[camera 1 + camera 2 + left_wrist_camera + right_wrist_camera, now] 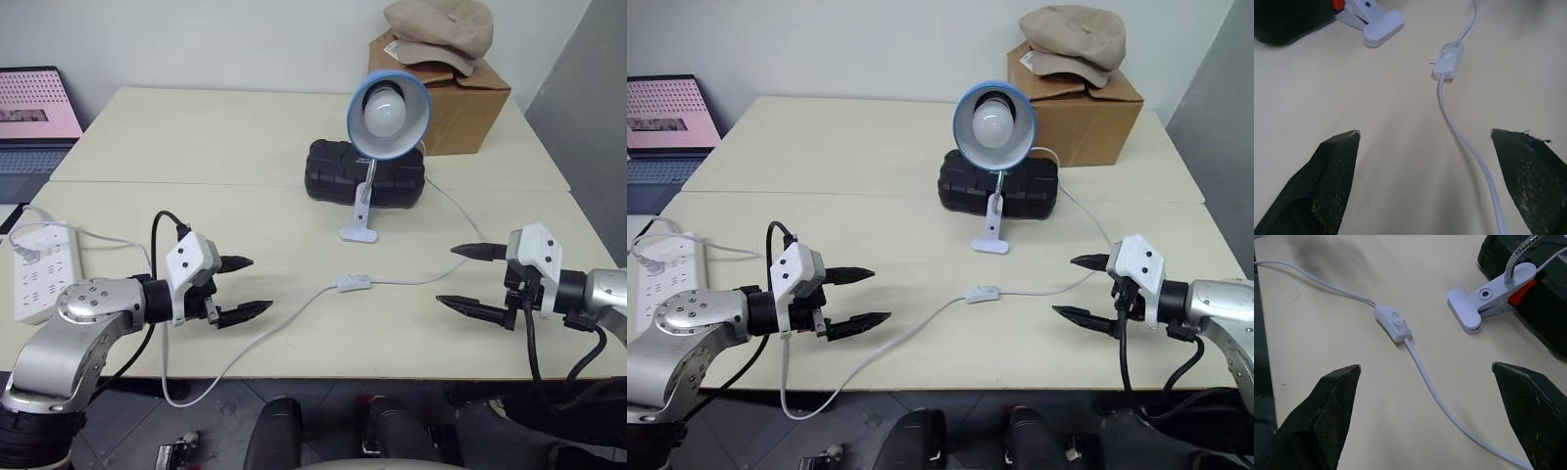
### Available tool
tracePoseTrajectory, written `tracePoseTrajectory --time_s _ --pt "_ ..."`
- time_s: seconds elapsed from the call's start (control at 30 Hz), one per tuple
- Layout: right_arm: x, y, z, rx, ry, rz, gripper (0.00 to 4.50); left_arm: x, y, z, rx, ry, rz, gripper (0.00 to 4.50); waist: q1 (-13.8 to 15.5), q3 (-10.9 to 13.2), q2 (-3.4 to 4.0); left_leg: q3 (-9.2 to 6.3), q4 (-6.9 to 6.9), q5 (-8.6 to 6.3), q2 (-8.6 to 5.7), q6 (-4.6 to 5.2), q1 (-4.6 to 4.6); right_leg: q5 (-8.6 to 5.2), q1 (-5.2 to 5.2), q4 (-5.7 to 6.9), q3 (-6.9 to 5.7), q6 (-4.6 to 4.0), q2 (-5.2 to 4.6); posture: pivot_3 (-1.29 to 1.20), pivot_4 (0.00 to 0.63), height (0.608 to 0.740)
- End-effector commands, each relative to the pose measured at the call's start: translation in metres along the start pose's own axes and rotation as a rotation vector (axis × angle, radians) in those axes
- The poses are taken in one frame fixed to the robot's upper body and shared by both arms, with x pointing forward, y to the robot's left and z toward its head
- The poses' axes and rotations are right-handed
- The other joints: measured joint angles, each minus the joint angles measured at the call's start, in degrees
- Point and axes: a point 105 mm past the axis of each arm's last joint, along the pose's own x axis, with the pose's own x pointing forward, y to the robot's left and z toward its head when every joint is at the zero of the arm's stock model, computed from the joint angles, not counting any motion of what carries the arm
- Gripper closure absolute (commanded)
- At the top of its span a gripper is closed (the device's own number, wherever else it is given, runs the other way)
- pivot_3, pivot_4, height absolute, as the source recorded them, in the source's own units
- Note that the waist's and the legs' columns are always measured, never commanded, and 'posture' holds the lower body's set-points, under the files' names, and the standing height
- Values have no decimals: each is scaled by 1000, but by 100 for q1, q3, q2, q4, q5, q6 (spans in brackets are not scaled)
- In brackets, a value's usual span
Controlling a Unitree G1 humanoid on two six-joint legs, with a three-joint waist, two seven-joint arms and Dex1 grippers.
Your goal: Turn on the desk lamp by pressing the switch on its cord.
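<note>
Looking down over the table (245, 127), we find the switch (354, 284) lying flat on the bare top near the front edge, between our two grippers and just in front of the desk lamp (388, 113), whose white clip base (359, 232) rests against a black case (364, 172). The left gripper (240, 288) hovers to the switch's left with its jaws spread wide and nothing in them; the right gripper (468, 276) hovers to its right, equally wide and empty. Both point inward toward the switch, and we judge them about equally far from it, the right perhaps slightly nearer, though the difference is too slight to be sure. The switch's long axis runs roughly side to side along the cord (284, 323), tilted a little, so a press should come from above rather than along its length. The right wrist view gives what the head views cannot: the raised rocker on the top face of the switch (1394, 323), clearly facing up. The left wrist view shows the switch (1448, 59) end-on, with the cord running back toward the left gripper's fingers. The bulb looks unlit, so the press is not yet done.
</note>
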Motion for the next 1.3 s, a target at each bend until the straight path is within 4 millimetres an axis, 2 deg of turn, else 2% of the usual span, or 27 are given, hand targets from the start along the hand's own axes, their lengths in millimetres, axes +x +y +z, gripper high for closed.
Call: tracePoseTrajectory --time_s 0.03,0.27,0.4,0.53,0.7,0.9,1.0,1.1,1.2,1.3 --pt "0 -1 7 -46 -18 6 0 -1 0 10 19 -40 -14 47 0 0 0 0 0 0 0 0 0 -1 0 0 -1 -1 0 0 150 740" --pt "-1 -3 6 -43 -20 2 0 0 6 24 49 -106 15 47 1 0 0 0 1 0 0 0 -2 -1 0 0 -2 0 0 0 150 740" --pt "1 -3 5 -42 -23 -1 0 -1 8 23 42 -103 15 47 0 0 0 0 1 0 1 0 0 0 0 1 -2 0 1 0 150 740" --pt "3 -2 4 -41 -28 -7 0 -3 18 28 23 -139 35 47 1 0 0 0 1 0 0 0 -1 -1 0 1 -4 0 1 0 150 740" --pt "5 -2 8 -29 -47 -25 0 4 27 39 66 -178 51 47 1 0 -1 0 3 0 -1 0 -2 1 2 1 -3 2 0 0 150 740" --pt "7 0 7 33 -41 -61 0 28 15 49 51 -206 -104 47 1 0 -1 0 2 0 -1 0 -2 1 2 2 -3 3 2 0 150 740" --pt "7 2 5 106 -23 -111 0 46 6 50 21 -204 -212 47 1 -1 -1 0 3 0 -2 0 -3 2 2 2 -3 4 2 0 150 740" --pt "7 4 3 154 -2 -145 0 54 3 48 -22 -200 -265 47 0 -1 -1 0 4 0 -2 0 -4 2 2 3 -2 5 3 0 150 740" --pt "9 17 8 250 -39 -154 0 76 2 31 -84 -151 -335 47 -1 -3 -2 -2 3 0 -2 0 -3 2 3 3 -2 5 5 0 150 740" --pt "9 27 8 268 -33 -160 0 91 2 24 -116 -145 -367 47 0 -3 -2 -7 5 1 -2 0 -3 2 4 6 -5 5 7 0 150 740"
